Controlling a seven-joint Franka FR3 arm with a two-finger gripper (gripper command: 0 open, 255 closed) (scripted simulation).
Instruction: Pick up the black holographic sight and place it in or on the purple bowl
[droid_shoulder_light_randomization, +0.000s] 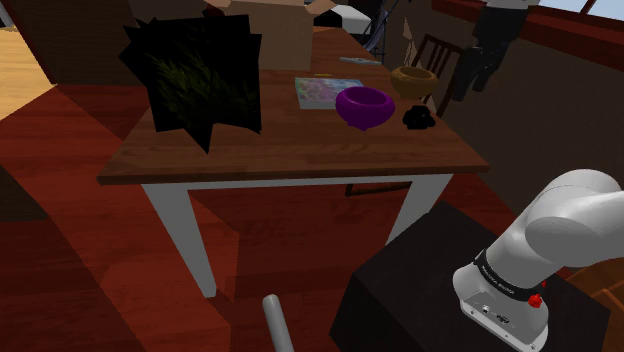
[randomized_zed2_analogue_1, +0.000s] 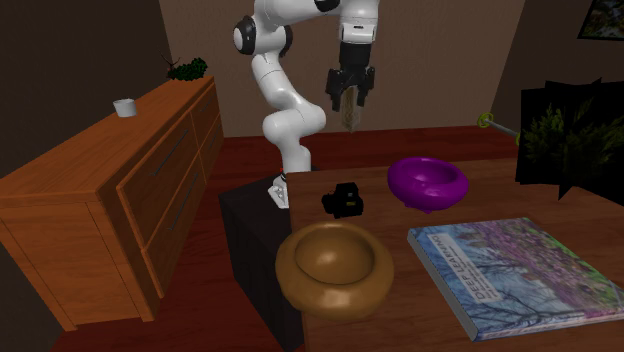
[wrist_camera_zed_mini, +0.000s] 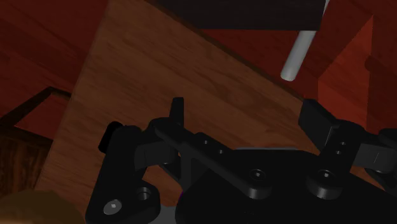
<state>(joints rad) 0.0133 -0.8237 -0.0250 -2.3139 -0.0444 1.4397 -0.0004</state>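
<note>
Black holographic sight (droid_shoulder_light_randomization: 418, 118) (randomized_zed2_analogue_1: 345, 200) sits on the wooden bench (droid_shoulder_light_randomization: 280, 150) (randomized_zed2_analogue_1: 400, 235) nr its edge, just beside the purple bowl (droid_shoulder_light_randomization: 364, 105) (randomized_zed2_analogue_1: 428, 182) but not touching it. Brown bowl (droid_shoulder_light_randomization: 413, 78) (randomized_zed2_analogue_1: 333, 265) & a book (droid_shoulder_light_randomization: 325, 90) (randomized_zed2_analogue_1: 520, 270) lie nr by on the same top. Gripper (randomized_zed2_analogue_1: 351, 103) hangs high up in the second exterior view, well apart from the sight, pointing down w/ fingers spread apart.

Sight (droid_shoulder_light_randomization: 418, 118): detail too small. Arm (droid_shoulder_light_randomization: 560, 240): cut by shoulder view's right, bottom edges. Book (randomized_zed2_analogue_1: 520, 270): cut by second exterior view's right edge.
</note>
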